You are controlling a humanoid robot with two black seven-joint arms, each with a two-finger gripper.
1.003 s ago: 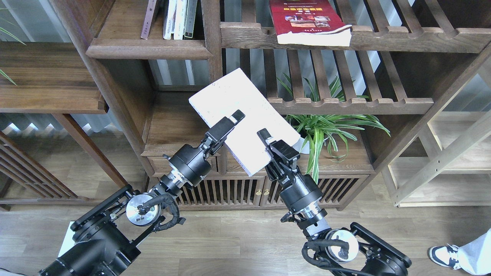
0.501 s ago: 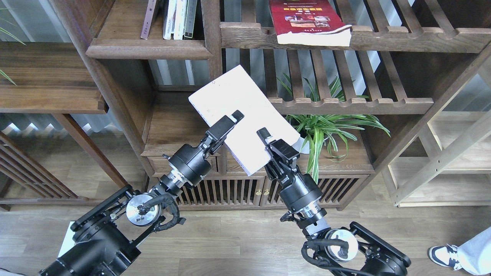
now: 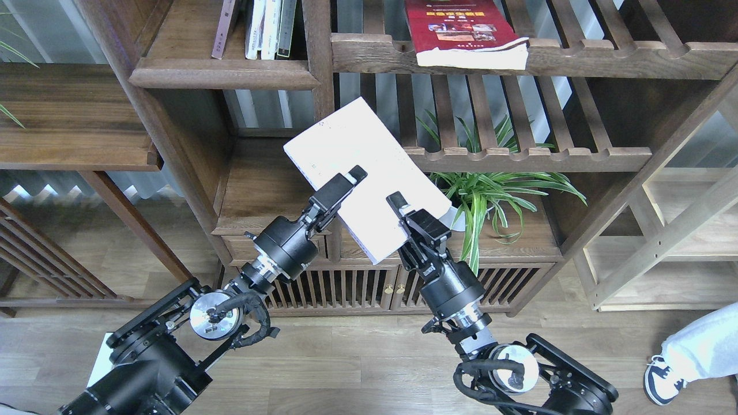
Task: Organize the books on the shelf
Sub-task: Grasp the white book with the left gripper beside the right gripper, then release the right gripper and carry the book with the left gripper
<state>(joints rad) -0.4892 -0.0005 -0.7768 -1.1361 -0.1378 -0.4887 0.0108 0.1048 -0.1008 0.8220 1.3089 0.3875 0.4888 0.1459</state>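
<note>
A thick white book is held tilted in the air in front of the walnut unit's middle post. My left gripper is shut on its lower left edge, one finger on the cover and the other hidden beneath. My right gripper is shut on its lower right part in the same way. A red book with a yellow title band lies flat on a slatted shelf at the upper right. The solid shelf with a rounded moulded edge is at the upper left. The maroon-brown book stands upright on it.
Several thin upright books stand at the right end of the solid shelf. A green potted plant stands on the lower ledge right of the white book. A slatted shelf rail runs above it. A person's leg and shoe show at the lower right.
The white book and both grippers have hardly moved. The person's leg at the lower right has shifted further into view.
</note>
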